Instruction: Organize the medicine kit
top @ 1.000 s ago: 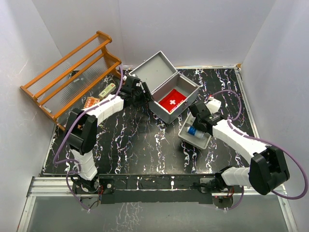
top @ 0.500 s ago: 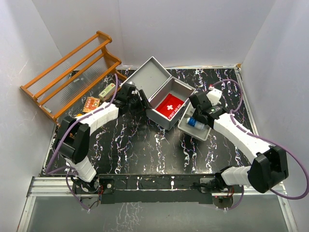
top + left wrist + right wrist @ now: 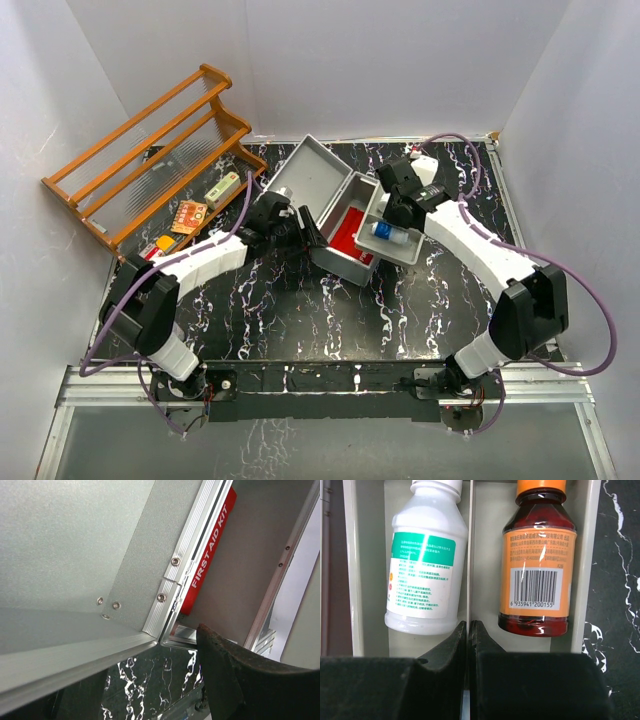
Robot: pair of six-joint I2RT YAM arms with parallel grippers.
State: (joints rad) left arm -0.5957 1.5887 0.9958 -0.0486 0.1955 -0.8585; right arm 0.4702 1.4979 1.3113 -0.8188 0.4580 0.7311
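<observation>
Right tool [image 3: 468, 627] tight on tray [image 3: 408, 248] divider, arm outstretched above medicine kit [image 3: 318, 170]; left tool [image 3: 308, 233], partly open.

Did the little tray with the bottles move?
Yes. The tray went toward the table's far edge and slightly left, nearer the rack. The right gripper holds it over the case's right rim.

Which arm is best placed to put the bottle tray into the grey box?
Right. The right claw is shut on the tray by its middle wall, holding it at the edge of the open medicine kit. The left claw sits at the kit's corner, away from the tray.
</observation>
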